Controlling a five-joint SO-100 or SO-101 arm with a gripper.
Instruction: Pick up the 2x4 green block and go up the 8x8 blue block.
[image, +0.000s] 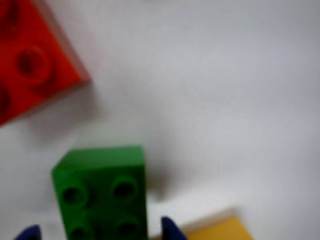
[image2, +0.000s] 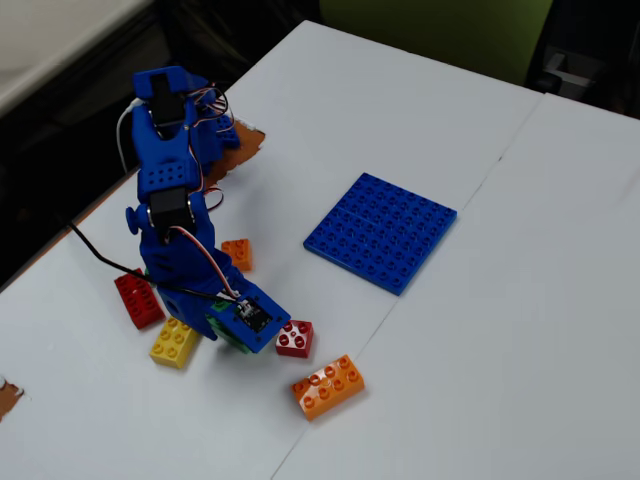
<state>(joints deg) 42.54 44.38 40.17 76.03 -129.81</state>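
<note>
2x4 green block (image: 102, 192): wrist view is blurred and shows it between the two blue fingertips of the gripper (image: 97, 234), bottom edge of frame cutting it off so only four studs are visible. Fingertips sit either side of it with small gaps showing; can't tell whether they're touching or clamped. In the fixed view the blue arm (image2: 170, 190) covers it almost entirely, just a green sliver (image2: 222, 330) under the gripper head near the desk's (image2: 480, 350) near-left area. 8x8 blue block (image2: 381, 231) lies flat mid-desk, well apart from the gripper, fully visible. Red brick (image: 30, 60) is cropped at the wrist view's top left corner; yellow brick (image: 220, 231) is cropped at the bottom. Fixed view also shows a small red brick (image2: 295, 339) just beside the gripper, an orange 2x4 brick (image2: 328, 386), and a small orange brick (image2: 238, 254) partly behind the arm.
</note>
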